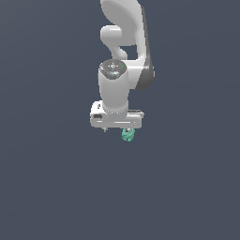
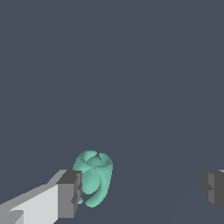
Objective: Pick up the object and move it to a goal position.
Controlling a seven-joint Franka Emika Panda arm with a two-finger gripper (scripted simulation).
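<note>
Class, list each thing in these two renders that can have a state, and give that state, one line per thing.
hand: open, fingers wide apart.
teal blob: below the fingertips, off toward one finger, far from the other; not gripped.
arm: reaching down over the blob.

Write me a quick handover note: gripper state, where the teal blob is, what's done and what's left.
Gripper: open, jaws wide apart, holding nothing.
Teal-green lumpy object: lies below the fingertips, off toward one finger pad; the other pad is well clear of it. In the exterior view it shows just below the gripper body, off-centre toward that view's right.
Done: arm positioned over the object, fingers still above it.
Left: lower, close on it, lift, carry to the goal. No goal marker shows in either view. Consider centring before closing, since the object sits near one finger.
</note>
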